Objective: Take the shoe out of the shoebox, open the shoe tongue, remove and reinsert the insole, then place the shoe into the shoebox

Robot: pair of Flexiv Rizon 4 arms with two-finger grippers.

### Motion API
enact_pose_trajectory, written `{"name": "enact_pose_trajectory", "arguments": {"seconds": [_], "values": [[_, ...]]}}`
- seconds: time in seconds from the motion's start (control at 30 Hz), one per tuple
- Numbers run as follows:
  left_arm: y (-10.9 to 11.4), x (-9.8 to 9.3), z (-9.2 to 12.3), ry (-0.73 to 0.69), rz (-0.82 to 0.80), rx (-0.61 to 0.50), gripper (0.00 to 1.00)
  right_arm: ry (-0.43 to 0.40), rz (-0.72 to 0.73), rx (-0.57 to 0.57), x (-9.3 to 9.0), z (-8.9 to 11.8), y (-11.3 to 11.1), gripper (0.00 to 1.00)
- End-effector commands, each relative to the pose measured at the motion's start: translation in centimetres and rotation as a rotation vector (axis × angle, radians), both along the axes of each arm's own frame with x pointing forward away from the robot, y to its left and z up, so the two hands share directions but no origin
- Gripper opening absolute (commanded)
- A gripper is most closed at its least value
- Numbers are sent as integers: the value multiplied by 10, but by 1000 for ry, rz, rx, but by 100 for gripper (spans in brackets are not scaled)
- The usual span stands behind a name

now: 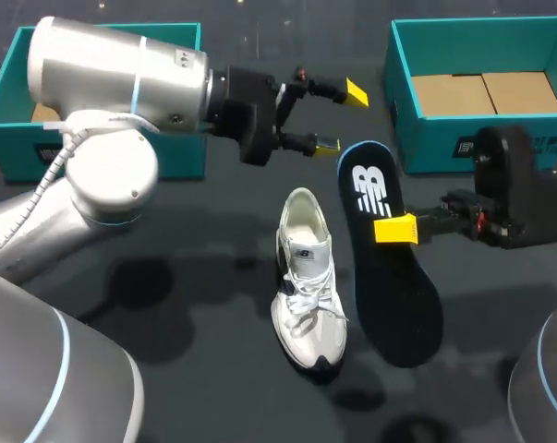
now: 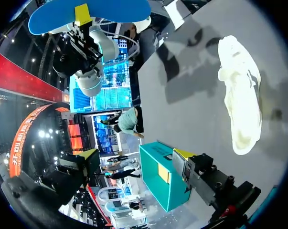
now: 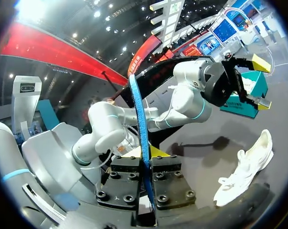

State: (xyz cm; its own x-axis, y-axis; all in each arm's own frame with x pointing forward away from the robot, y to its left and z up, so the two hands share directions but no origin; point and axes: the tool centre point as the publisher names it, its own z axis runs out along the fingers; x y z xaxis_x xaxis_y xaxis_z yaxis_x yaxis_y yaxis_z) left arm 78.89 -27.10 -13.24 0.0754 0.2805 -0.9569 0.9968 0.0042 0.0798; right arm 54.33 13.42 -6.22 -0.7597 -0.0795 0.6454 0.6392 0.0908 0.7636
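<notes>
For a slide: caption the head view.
The right gripper grips the insole beside the white shoe; the left gripper hangs open.

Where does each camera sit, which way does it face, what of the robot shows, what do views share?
Head view: above and behind, looking down on the table; both arms, left claw open, right claw shut on the insole.
Left wrist view: on the left wrist, facing the shoe and right arm; its own yellow tips show.
Right wrist view: on the right wrist, facing the left arm; its claw grips the insole.
Shared: shoe and insole in all.
</notes>
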Motion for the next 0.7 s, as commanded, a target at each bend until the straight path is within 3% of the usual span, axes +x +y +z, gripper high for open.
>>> {"name": "enact_pose_trajectory", "arguments": {"seconds": [0.03,0.13,0.6,0.7], "values": [[12,5,1,33,-29,-206,100,34,68,32,30,-8,-8,0],[14,8,2,51,-31,-211,100,43,85,59,54,-14,-20,0],[14,8,2,51,-31,-211,100,43,85,59,54,-14,-20,0],[14,8,2,51,-31,-211,100,121,54,96,82,-14,-27,0]]}}
